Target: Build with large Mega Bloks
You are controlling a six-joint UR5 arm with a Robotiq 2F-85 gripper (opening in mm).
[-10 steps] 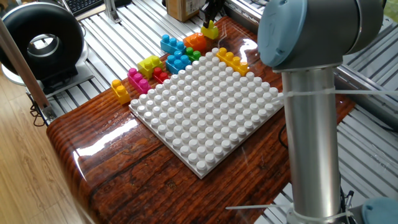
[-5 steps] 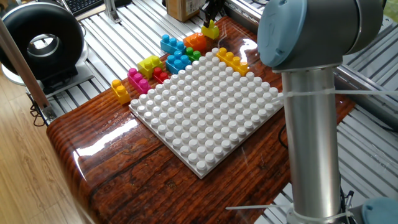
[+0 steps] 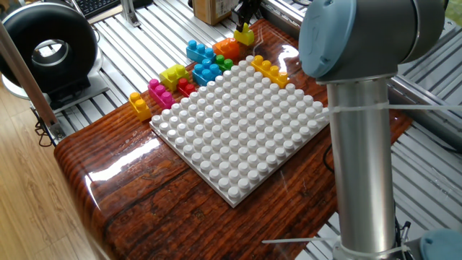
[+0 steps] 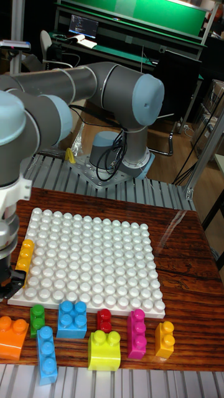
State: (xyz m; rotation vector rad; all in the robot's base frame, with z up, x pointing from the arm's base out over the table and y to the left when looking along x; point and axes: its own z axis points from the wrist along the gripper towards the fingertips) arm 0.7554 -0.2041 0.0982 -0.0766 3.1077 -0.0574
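A large white square plastic baseplate (image 3: pixel 242 124) covered in round studs is seen lying on the glossy dark wooden table (image 3: pixel 137 188). A long yellow studded plastic brick (image 3: pixel 268 69) is seated along one corner edge of the baseplate. Beyond that corner, the black two-finger gripper (image 3: pixel 244 22) is closed on a small yellow plastic brick (image 3: pixel 244 34), which is held just above a chunky orange plastic brick (image 3: pixel 227 48). Beside the baseplate's adjoining edge, a row of loose bricks is laid out: two blue bricks (image 3: pixel 203 63), a small green brick (image 3: pixel 225 63), a small red brick (image 3: pixel 185 86), a lime-yellow brick (image 3: pixel 173 75), a magenta brick (image 3: pixel 160 94) and an orange-yellow brick (image 3: pixel 140 105). In the tall fixed view, the gripper is largely cut off at the picture's left edge.
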